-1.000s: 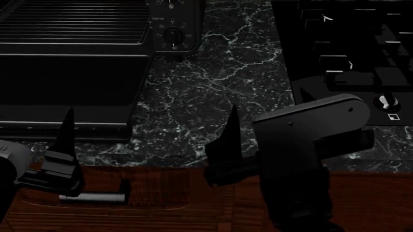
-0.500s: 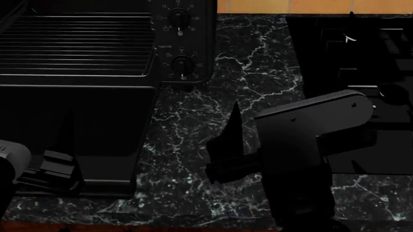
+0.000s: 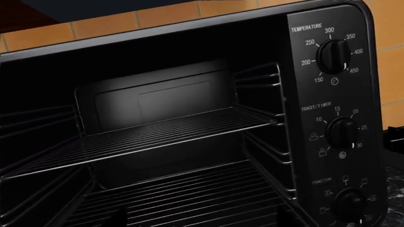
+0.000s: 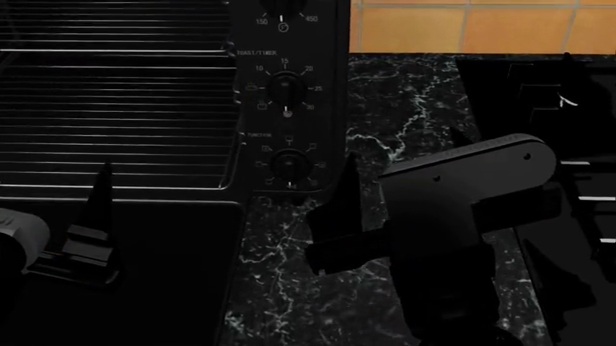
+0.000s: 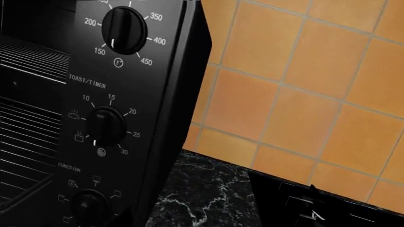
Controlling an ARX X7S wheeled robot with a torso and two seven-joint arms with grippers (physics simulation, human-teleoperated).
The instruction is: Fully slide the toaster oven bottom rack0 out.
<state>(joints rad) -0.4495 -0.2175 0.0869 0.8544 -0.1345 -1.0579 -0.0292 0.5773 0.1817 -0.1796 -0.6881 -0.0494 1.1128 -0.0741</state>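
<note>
The black toaster oven stands at the left with its door folded down. In the left wrist view its cavity is open, with an upper rack and the bottom rack0 below it. In the head view the bottom rack0 shows as silvery wires, its front rim just behind the door. My left gripper is open and empty over the door, short of the rim. My right gripper is open and empty over the marble counter, right of the knob panel.
A black cooktop with grates lies on the right of the dark marble counter. An orange tiled wall runs behind. Free counter lies between the oven and the cooktop.
The head view has moved forward: the oven, counter and cooktop have slid down and closer, and the wooden cabinet front has left the view. Both grippers hold the same place in view.
</note>
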